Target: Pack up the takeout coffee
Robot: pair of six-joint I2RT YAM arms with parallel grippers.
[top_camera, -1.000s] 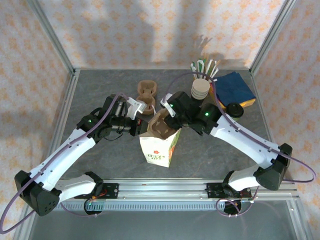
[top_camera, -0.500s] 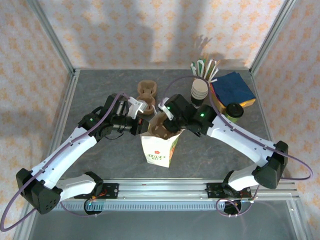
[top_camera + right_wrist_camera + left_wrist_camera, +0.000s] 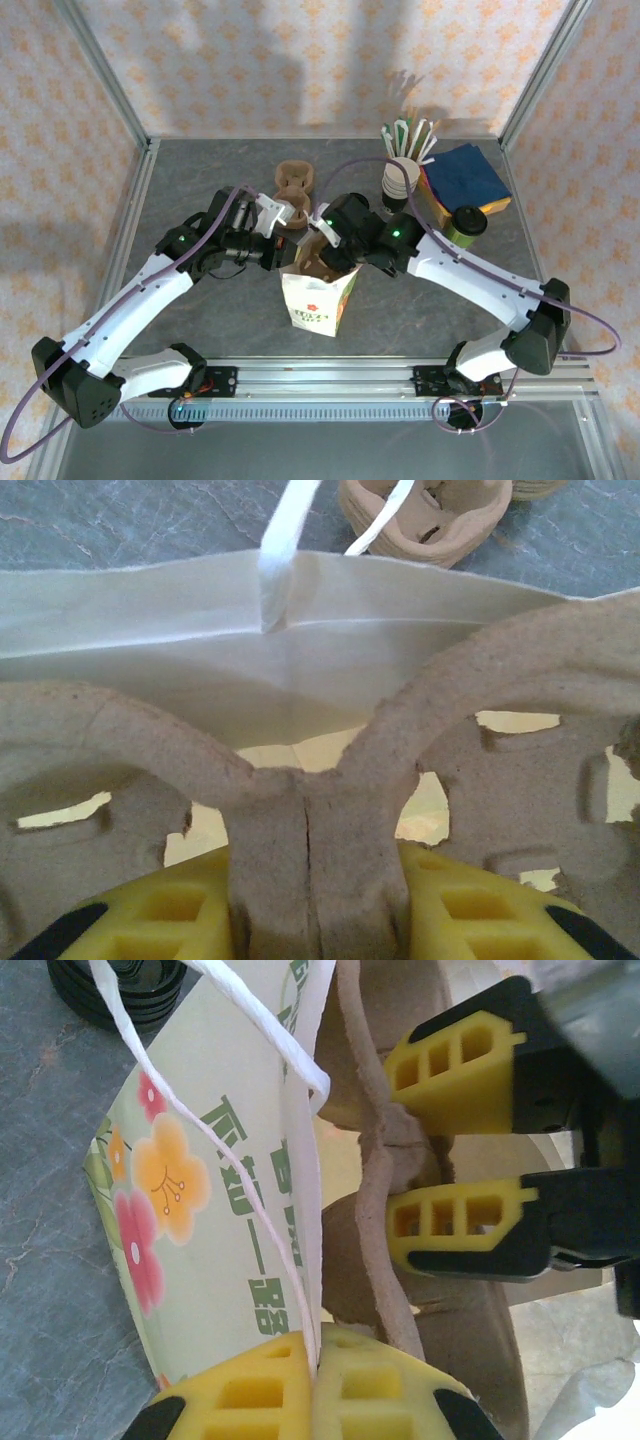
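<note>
Grey table carries 1 flowered bag, 2 pulp carriers, stacked cups, napkins and takeout coffee.

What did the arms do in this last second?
The right gripper, clamped on the pulp carrier, pushed it slightly deeper into the bag. The left gripper kept pinching the bag's edge; the coffee cup stayed beside the blue napkins.

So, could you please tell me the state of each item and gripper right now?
paper bag: upright, open.
pulp carrier: gripped, partly in the bag's mouth.
takeout coffee: upright, lidded, outside the bag.
left gripper: shut on the bag's wall.
right gripper: shut on the pulp carrier.
spare carrier: lying empty, outside the bag.
</note>
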